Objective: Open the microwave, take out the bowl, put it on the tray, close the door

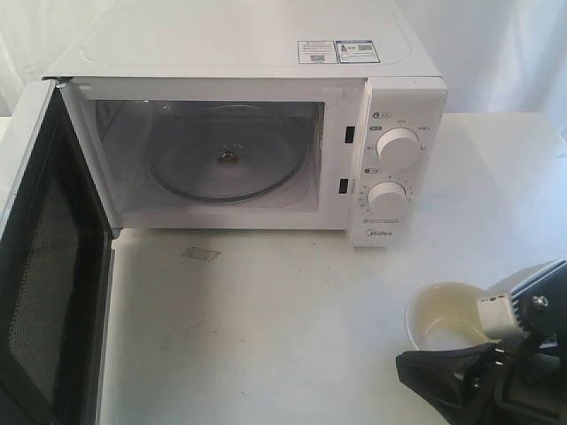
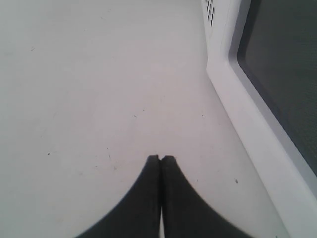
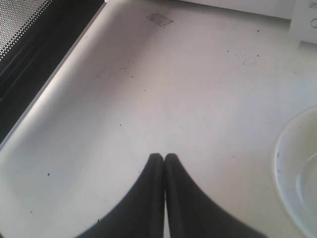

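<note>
Though outside microwave (image 1: 266, 53), bowl (image 1: 443, 317) beside right tool (image 3: 164, 157).

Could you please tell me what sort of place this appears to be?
Likely a lab mock-up of a kitchen counter, not a home: a microwave with its door open on a white table, a bowl nearby, and white cloth hung behind.

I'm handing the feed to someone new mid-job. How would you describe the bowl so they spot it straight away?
Find the boxy white microwave with its door swung open. On the white table in front of its two-knob panel, on the right arm's side, sits a small round cream-yellow ceramic bowl. It is the only dish on the table, next to the shut black right gripper.
</note>
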You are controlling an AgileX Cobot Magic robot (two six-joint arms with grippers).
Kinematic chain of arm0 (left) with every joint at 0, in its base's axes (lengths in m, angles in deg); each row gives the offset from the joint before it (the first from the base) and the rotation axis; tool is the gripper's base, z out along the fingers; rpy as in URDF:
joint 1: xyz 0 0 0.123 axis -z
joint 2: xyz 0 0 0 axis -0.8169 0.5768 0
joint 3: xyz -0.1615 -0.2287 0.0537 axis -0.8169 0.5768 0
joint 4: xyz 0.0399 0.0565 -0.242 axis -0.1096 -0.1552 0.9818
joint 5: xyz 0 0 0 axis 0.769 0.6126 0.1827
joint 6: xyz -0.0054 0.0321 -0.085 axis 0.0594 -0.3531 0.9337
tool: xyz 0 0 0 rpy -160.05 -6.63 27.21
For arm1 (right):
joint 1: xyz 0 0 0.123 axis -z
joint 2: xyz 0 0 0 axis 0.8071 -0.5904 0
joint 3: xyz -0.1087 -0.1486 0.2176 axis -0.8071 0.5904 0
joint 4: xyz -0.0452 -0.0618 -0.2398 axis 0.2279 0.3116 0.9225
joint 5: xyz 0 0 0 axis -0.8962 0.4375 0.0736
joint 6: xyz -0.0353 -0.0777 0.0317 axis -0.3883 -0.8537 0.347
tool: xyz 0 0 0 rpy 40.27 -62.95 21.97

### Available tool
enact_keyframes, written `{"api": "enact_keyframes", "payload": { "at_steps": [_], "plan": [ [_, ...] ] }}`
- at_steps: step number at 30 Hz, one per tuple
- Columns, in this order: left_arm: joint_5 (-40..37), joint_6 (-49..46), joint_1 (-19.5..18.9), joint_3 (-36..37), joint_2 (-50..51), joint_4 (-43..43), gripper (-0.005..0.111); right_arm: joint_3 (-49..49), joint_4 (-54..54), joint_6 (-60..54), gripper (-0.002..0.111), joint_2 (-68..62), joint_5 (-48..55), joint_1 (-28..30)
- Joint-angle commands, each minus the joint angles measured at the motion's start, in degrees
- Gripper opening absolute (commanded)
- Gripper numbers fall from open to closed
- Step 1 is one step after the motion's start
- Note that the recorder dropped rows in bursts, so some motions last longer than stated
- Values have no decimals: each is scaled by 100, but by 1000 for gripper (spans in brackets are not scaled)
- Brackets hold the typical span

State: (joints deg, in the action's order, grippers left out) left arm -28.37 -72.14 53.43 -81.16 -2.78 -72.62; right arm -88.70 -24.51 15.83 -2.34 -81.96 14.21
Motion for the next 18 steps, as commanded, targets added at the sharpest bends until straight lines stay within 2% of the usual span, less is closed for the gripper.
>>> {"api": "enact_keyframes", "payload": {
  "at_steps": [1, 7, 11, 18],
  "plan": [
    [-15, 8, -24, 19, -30, -14, 0, 38, 7, 14, 0, 38, 8, 5],
    [-15, 8, -24, 19, -30, -14, 0, 38, 7, 14, 0, 38, 8, 5],
    [-15, -507, -24, 19, -30, -22, 0, 38, 7, 14, 0, 38, 8, 5],
    [-15, -507, -24, 19, -30, -22, 0, 38, 7, 14, 0, 38, 8, 5]
  ]
}}
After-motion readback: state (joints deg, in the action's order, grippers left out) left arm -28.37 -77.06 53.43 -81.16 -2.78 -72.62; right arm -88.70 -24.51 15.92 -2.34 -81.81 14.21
